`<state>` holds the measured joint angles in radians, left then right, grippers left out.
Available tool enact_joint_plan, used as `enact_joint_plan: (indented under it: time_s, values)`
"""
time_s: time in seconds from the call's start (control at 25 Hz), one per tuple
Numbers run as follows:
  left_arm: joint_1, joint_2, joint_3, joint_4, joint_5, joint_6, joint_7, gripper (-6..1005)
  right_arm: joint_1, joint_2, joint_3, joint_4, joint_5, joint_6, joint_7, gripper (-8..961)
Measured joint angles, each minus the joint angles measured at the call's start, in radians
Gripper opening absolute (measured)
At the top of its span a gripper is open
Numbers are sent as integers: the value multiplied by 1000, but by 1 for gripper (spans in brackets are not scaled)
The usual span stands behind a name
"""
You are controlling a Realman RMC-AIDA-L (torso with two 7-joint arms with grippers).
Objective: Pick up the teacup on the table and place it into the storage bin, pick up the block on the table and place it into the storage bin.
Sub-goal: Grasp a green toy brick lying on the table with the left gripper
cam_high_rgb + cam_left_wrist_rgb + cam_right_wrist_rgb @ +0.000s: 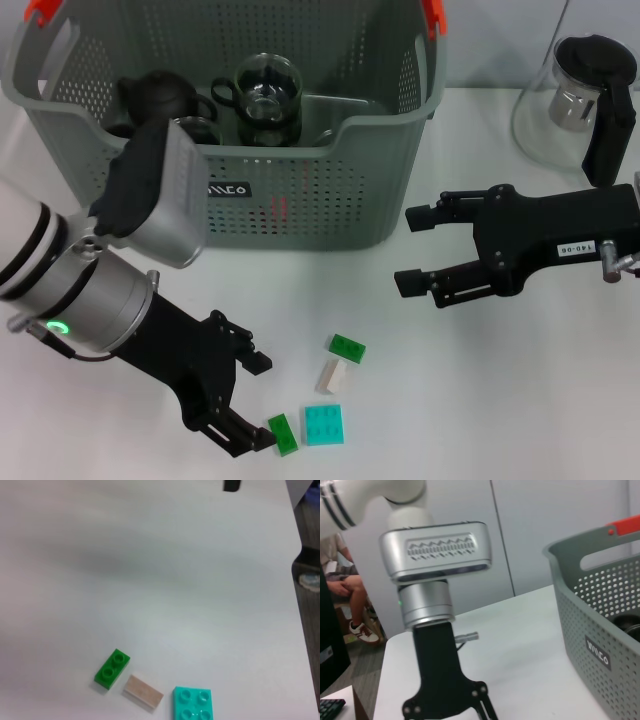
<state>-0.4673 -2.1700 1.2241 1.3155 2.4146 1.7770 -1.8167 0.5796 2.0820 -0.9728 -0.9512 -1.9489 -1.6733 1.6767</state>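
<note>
From the head camera, the left gripper (258, 410) sits low over the white tabletop (480, 400), jaws open beside a small green block (283, 434). The right gripper (418, 250) hovers open and empty near the grey-green perforated storage bin (300, 190) (a glass teacup (266, 95) is inside). The left wrist camera shows a green block (112, 668), a beige block (143, 693) and a turquoise block (193, 703) on the tabletop. The right wrist camera shows the bin's wall beside the left arm.

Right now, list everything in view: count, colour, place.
Basket: one, grey-green with orange-red clips, back of the table.
Glass cups: at least one clear, inside the basket.
Teapot: one, dark, inside the basket.
Pitcher: one, clear glass with black handle, right of the basket.
Green bricks: two, on the table in front.
Cream brick: one, between them.
Turquoise brick: one, right of the near green brick.
Left gripper: black, jaws open beside the near green brick.
Right gripper: black, jaws open, right of the basket.
</note>
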Motion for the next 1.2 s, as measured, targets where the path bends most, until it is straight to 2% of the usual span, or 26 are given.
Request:
enact_joint_plan:
  time_s: [0.16,0.44,0.92,1.04,1.2]
  values:
    - [8,-2,77,73,14,6,-130,831,6,-3,0,0,-3,13,-4,927]
    - [13,-6,220,35,2,-60,-222,820,10,-11,1,-2,-3,18,-10,927]
    - [11,-5,304,2,18,-176,-310,800,8,-29,2,-7,-6,17,-11,928]
    - [9,-5,312,9,45,-184,-348,796,9,-35,2,-7,-6,15,-11,928]
    - [8,-6,368,25,102,-202,-422,789,10,-37,3,-8,-7,16,-11,927]
